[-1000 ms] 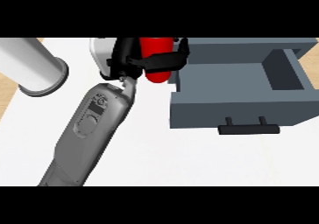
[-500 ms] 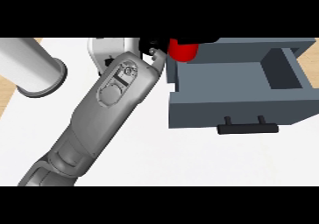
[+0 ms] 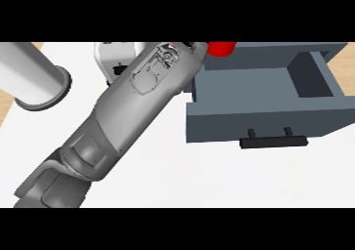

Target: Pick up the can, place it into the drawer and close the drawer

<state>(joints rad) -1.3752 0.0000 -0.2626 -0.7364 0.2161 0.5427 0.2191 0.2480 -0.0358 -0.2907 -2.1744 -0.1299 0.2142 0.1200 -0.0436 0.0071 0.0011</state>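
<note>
The can (image 3: 221,48) is red and only a small part of it shows, at about 12 o'clock in the view, at the back left corner of the open drawer (image 3: 270,110). The top edge of the view cuts it off, so its full shape is hard to tell. The drawer is grey with a black handle (image 3: 274,142) at its front, and it stands on the white tabletop (image 3: 209,176). A long grey forearm (image 3: 126,114) goes from 7 o'clock up to the can. Its hand is hidden at the top edge; I cannot tell if the fingers are closed around the can. A white cylinder (image 3: 32,78) lies at 10 o'clock.
</note>
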